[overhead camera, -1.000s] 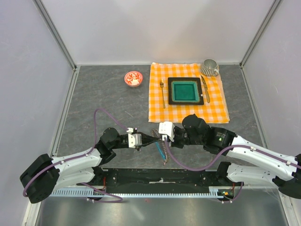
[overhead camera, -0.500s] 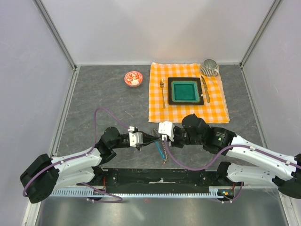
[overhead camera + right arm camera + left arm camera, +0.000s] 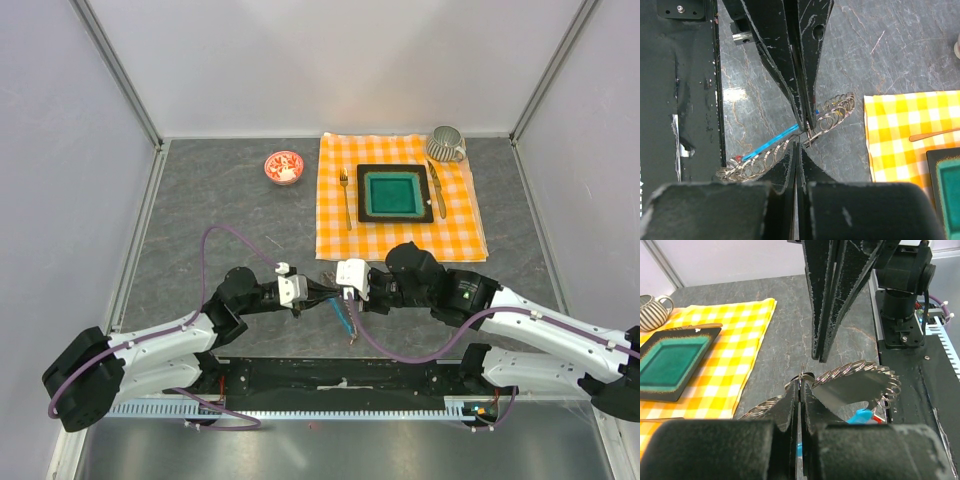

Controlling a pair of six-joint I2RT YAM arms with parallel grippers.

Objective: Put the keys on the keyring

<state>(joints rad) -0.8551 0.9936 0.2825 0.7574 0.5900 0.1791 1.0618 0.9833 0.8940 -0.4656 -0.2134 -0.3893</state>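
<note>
**Gripper against gripper at the keyring, threading unfinished**

Presses the left gripper [image 3: 799, 392] fully shut and the right gripper [image 3: 797, 152] likewise, tips head-on and almost touching just off the near-left corner of the orange-and-white checked cloth [image 3: 335, 235]. Meets there at the thin grey coiled-wire keyring [image 3: 834, 115] with its curved cyan-blue piece, a little nearer the arm bases than that corner. Cannot tell whether either pair of fingers actually pinches the wire. Shows a flat grey blade inside the loop, probably one of the small tagged metal keys [image 3: 850, 390], plus a speck of red tag [image 3: 738, 158]; cannot confirm any as threaded. Judges the job as part-way, threading yet to finish. Stretches both arms well above the table, the left gripper level and the right slanting down, one from the side away from the cloth, the other along its near edge.
</note>
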